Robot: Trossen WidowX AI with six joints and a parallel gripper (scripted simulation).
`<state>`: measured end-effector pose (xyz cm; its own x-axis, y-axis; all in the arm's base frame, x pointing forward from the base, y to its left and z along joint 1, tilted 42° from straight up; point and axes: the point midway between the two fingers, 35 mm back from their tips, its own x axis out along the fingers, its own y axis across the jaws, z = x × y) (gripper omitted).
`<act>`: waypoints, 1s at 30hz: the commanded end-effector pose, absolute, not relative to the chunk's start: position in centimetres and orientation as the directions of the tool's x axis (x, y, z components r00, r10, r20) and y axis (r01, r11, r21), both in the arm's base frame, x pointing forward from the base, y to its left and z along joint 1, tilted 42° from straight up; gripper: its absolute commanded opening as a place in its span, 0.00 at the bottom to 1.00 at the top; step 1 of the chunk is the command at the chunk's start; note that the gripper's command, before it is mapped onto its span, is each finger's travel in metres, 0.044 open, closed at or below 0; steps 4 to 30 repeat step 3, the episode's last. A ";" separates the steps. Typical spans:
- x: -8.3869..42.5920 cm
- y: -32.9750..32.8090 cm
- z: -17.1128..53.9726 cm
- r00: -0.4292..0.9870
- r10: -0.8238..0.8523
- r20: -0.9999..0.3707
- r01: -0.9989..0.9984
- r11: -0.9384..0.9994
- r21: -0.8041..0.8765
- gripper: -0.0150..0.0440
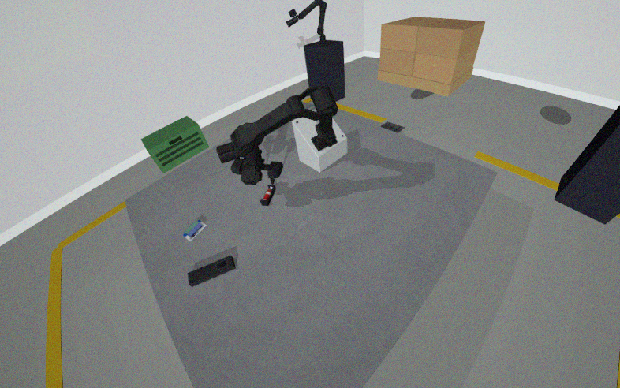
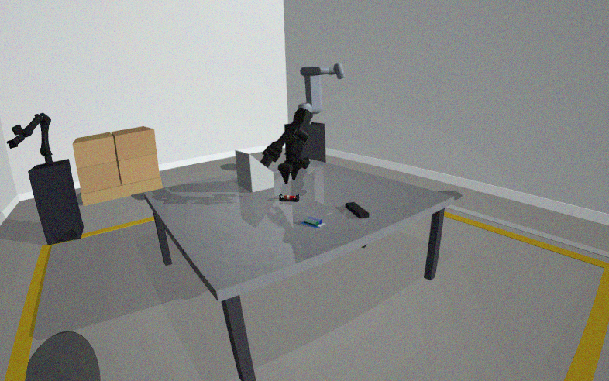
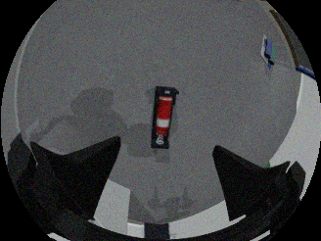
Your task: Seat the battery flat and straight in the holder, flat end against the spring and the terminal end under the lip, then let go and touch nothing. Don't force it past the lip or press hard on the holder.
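The table (image 2: 251, 265) looks smooth and faintly glossy, mirroring soft reflections. The pincer (image 2: 290, 174) (image 3: 168, 147) looks like matt black plastic. Between its tips and twelve o'clock in the wrist view, the battery (image 3: 164, 109) has a smooth red-and-white wrapper; the spring (image 3: 160, 139) at its six o'clock end looks like bare metal.

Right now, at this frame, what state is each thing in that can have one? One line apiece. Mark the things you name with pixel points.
Claw (image 2: 290, 182) (image 3: 168, 147): open, nothing between its fingers, raised above the holder
Battery (image 1: 267, 195) (image 2: 290, 197) (image 3: 163, 114): lying lengthwise in the holder, released; whether fully under the lip, cannot tell
Holder (image 1: 264, 202) (image 2: 295, 200) (image 3: 155, 123): on the table, occupied by the battery
Spring (image 3: 160, 139): at one end of the battery; compression unclear
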<state>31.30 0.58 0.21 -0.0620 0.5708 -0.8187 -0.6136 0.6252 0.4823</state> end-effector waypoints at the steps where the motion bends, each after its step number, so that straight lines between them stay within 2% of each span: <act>1: 31.3 0.4 0.2 -0.063 0.566 -0.822 -0.617 0.625 0.478 1.00; 30: 31.3 0.4 0.2 -0.063 0.566 -0.822 -0.617 0.625 0.478 1.00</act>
